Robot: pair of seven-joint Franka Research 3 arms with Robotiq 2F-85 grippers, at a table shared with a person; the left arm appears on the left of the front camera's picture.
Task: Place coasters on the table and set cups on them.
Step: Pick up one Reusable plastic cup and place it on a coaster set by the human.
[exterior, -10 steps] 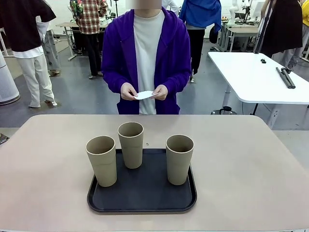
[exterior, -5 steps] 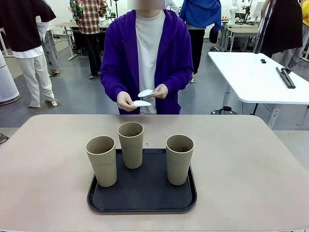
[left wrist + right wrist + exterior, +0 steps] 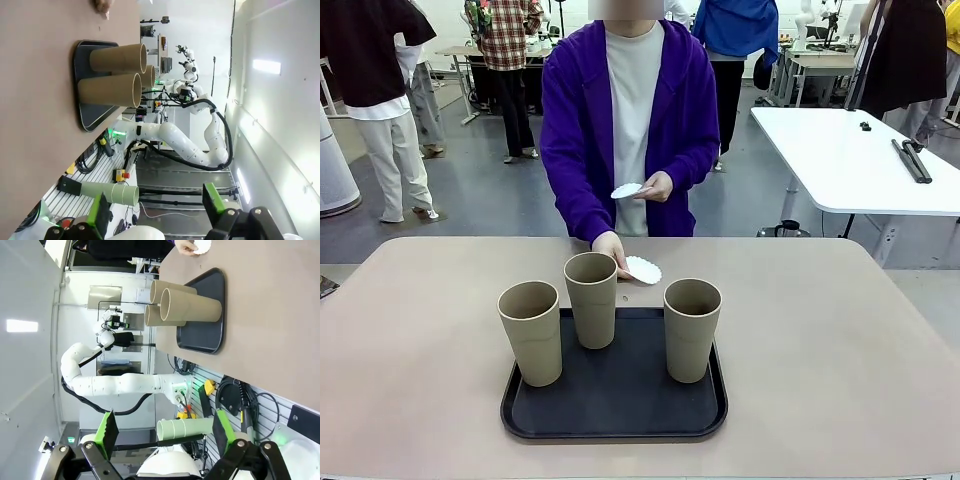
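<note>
Green-padded left pincer [image 3: 155,207] wide, empty; three tan cups [image 3: 531,330] on black tray [image 3: 620,415]; person's hand [image 3: 611,248] holds white coaster [image 3: 643,270] low over counter [image 3: 820,330]; best laid flat, clear of tray; right pincer [image 3: 165,429] wide, empty.

A person [image 3: 628,130] at the far side wears a purple long-sleeved jacket [image 3: 570,120], open at the front over a plain off-white T-shirt [image 3: 633,90]. The robot's right arm [image 3: 175,142] and left arm [image 3: 120,384] are glossy white, built of rounded tubular segments, with black cables [image 3: 227,140] looping along them. The left gripper [image 3: 155,197] and right gripper [image 3: 165,427] are black, their linkages pinned with silver bolts [image 3: 237,443], each finger faced with a bright green pad [image 3: 107,427].
</note>
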